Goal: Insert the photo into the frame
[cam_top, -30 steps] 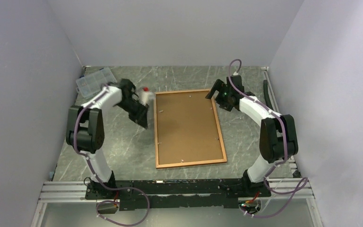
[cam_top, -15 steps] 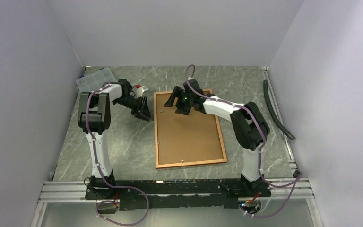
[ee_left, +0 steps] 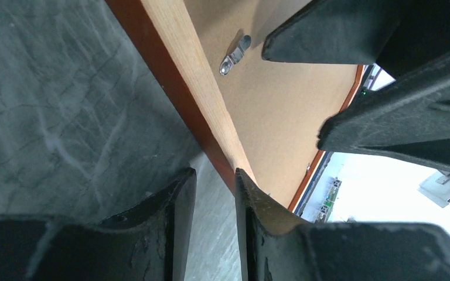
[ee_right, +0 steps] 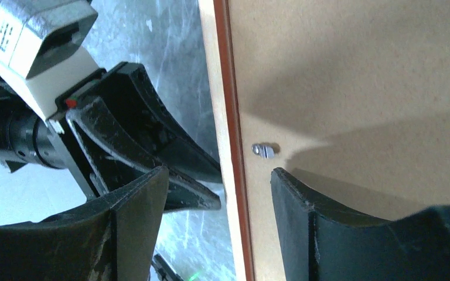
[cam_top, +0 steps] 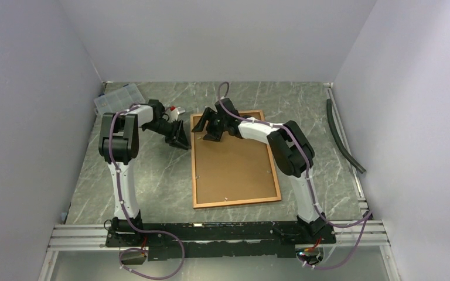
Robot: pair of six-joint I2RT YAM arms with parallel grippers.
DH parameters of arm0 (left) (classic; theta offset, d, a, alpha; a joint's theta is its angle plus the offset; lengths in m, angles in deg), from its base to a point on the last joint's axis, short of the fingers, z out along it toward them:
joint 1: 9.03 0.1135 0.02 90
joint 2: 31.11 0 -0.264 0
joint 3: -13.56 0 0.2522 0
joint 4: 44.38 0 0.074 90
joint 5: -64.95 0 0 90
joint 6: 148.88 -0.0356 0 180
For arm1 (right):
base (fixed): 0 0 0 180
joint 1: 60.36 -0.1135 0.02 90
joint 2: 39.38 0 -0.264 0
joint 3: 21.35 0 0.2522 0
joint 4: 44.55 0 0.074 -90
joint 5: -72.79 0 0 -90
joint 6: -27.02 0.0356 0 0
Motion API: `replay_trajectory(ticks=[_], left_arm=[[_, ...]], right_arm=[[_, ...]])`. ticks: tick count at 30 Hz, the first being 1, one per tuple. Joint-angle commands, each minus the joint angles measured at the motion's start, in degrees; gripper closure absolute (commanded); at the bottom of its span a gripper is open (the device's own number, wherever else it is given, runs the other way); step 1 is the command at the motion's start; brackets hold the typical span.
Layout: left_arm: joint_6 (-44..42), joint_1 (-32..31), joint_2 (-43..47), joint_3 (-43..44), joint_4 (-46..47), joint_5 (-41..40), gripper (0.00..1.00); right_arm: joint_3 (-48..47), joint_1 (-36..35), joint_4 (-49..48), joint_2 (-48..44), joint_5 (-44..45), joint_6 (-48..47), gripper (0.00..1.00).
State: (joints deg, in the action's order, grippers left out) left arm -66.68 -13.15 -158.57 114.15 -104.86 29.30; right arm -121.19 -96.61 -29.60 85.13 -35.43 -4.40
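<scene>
The frame [cam_top: 237, 201] lies back-up in the middle of the table [cam_top: 146, 175]. It is a long rectangle with a narrow wooden rail, tan on the back and red-orange down the side. A plain brown backing board [cam_top: 234, 164] fills it, matte and fibrous, with small metal turn clips along its edges.

The right gripper [cam_top: 206, 127] hangs over the frame's far left corner. Its black fingers [ee_right: 328, 234] are spread wide and straddle the left rail [ee_right: 218, 88], one over the bare table and the other over the board. A clip [ee_right: 263, 150] sits just ahead of the board-side fingertip.

The left gripper [cam_top: 179, 137] is on the table just outside that rail. In the left wrist view its fingers [ee_left: 173, 216] stand a narrow gap apart with only stone showing between them. The rail [ee_left: 193, 76] runs down to the tip of the finger nearer the frame (whether they touch I cannot tell).

The table is grey-green stone with pale veins, and smooth pale grey walls [cam_top: 222, 35] close it in on three sides. An aluminium rail [cam_top: 222, 231] carries both arm bases at the near edge.

Beyond the left gripper, in the far left corner, lies a clear plastic organiser box [cam_top: 116, 99] split into compartments, its contents too small to make out. Well to the right of the right gripper a black hose [cam_top: 343, 137] lies along the table's edge.
</scene>
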Motion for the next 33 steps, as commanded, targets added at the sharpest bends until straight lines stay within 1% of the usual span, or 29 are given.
replay_trajectory(ticks=[1, 5, 16, 33], left_arm=[[0.54, -0.84, -0.72, 1.16, 1.63, 0.87, 0.64], [0.36, -0.89, -1.09, 0.98, 1.84, 0.13, 0.65], [0.36, -0.98, -0.90, -0.06, 2.60, -0.78, 0.72], [0.10, -0.98, -0.73, -0.59, 2.87, -0.98, 0.75]], right_arm=[[-4.65, 0.02, -1.88, 2.47, -1.13, 1.18, 0.33], [-6.38, 0.12, -1.46, 4.33, -1.44, 1.01, 0.35], [-7.18, 0.80, -1.52, 5.85, -2.17, 1.49, 0.36], [-9.64, 0.67, -4.07, 8.83, -8.37, 1.75, 0.40]])
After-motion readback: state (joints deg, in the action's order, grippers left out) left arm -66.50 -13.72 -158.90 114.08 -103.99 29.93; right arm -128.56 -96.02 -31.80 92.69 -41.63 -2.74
